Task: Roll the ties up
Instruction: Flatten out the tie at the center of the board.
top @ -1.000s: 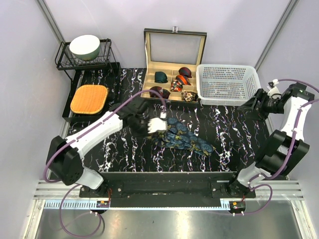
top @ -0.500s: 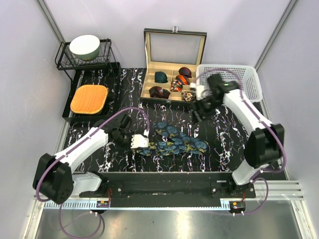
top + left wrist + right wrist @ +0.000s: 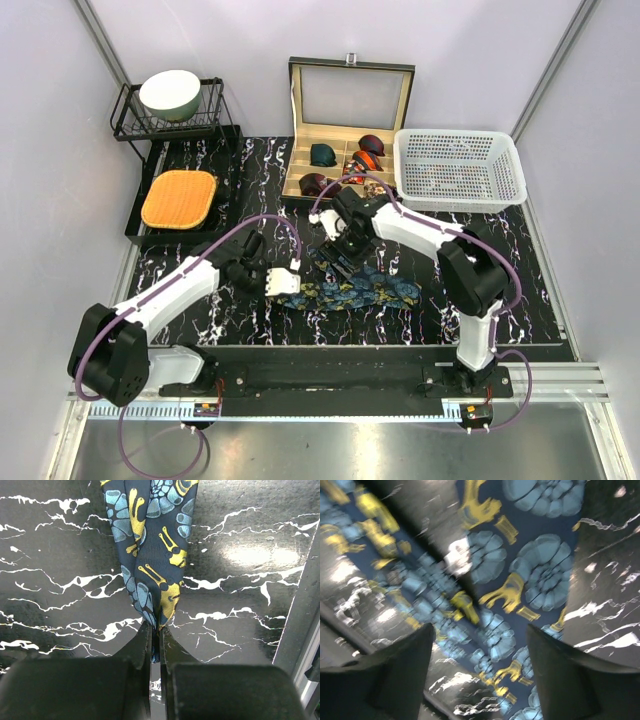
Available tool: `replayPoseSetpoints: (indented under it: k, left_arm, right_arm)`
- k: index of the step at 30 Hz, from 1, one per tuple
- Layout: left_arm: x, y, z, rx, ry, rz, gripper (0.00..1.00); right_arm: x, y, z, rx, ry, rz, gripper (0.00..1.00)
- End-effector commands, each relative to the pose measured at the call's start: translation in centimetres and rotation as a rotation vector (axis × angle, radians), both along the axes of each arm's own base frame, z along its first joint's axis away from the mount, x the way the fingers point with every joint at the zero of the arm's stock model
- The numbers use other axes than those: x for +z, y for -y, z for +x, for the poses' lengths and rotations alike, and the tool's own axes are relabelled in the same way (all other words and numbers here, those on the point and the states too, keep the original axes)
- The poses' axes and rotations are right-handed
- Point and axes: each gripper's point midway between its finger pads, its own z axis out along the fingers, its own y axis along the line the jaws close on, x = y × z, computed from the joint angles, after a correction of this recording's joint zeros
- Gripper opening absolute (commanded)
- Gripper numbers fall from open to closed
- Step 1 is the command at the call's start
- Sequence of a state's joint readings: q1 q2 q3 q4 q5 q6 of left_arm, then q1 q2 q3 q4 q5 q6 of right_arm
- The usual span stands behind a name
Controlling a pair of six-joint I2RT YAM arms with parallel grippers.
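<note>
The navy tie (image 3: pixel 352 283) with teal-and-gold pattern lies crumpled on the black marbled table (image 3: pixel 470 280). My left gripper (image 3: pixel 287 282) is shut on its narrow left end; in the left wrist view the fabric (image 3: pixel 152 565) hangs pinched between the closed jaws (image 3: pixel 156 632). My right gripper (image 3: pixel 343 262) is open and hovers just over the tie's middle; in the right wrist view the patterned cloth (image 3: pixel 510 585) fills the gap between the spread fingers (image 3: pixel 410 665). Coiled ties, green (image 3: pixel 322 154), maroon (image 3: pixel 313 183) and red-orange (image 3: pixel 366 158), sit in the wooden box (image 3: pixel 350 105).
A white plastic basket (image 3: pixel 458 168) stands at the back right beside the box. A black rack with a bowl (image 3: pixel 170 93) and an orange cushion (image 3: pixel 179 198) are at the back left.
My right arm has swung from the right side, past the basket, down over the tie's middle. My left gripper pulled the tie's end toward the near left and holds there.
</note>
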State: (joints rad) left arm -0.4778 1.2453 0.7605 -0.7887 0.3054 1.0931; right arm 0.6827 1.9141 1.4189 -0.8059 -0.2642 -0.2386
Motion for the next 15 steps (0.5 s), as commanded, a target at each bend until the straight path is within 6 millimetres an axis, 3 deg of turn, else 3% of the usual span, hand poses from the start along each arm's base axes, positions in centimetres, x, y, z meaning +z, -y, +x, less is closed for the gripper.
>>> replayPoseSetpoints:
  k: [1, 3, 8, 9, 10, 11, 13, 14, 15]
  left_arm:
    - [0.1, 0.6, 0.3, 0.009, 0.013, -0.035, 0.00]
    - [-0.1, 0.5, 0.3, 0.016, 0.008, -0.030, 0.00]
    - [-0.5, 0.3, 0.5, 0.035, 0.008, -0.016, 0.00]
    - [-0.6, 0.3, 0.5, 0.037, 0.006, -0.013, 0.00]
    - [-0.7, 0.1, 0.6, 0.044, 0.009, -0.007, 0.00]
    - [-0.9, 0.1, 0.6, 0.057, 0.005, -0.004, 0.00]
    - [-1.3, -0.3, 0.5, 0.068, -0.001, 0.011, 0.00]
    - [-1.3, -0.4, 0.5, 0.076, -0.002, 0.014, 0.00]
    - [-1.6, -0.5, 0.4, 0.083, -0.006, 0.019, 0.00]
  right_arm:
    - [-2.5, 0.4, 2.9, -0.038, 0.113, -0.081, 0.70]
    - [-3.4, 1.0, 3.6, -0.055, 0.127, -0.131, 0.60]
    - [-4.6, 1.7, 3.9, -0.048, 0.141, -0.177, 0.54]
    - [-4.8, 1.7, 4.1, -0.049, 0.149, -0.185, 0.49]
    - [-4.9, 1.8, 4.2, -0.044, 0.156, -0.191, 0.33]
    - [-4.9, 1.8, 4.5, -0.032, 0.163, -0.197, 0.24]
    - [-4.1, 2.8, 5.2, -0.042, 0.198, -0.239, 0.04]
    - [-3.1, 3.2, 5.5, -0.045, 0.209, -0.238, 0.00]
    - [-0.6, 3.1, 5.9, -0.062, 0.236, -0.187, 0.00]
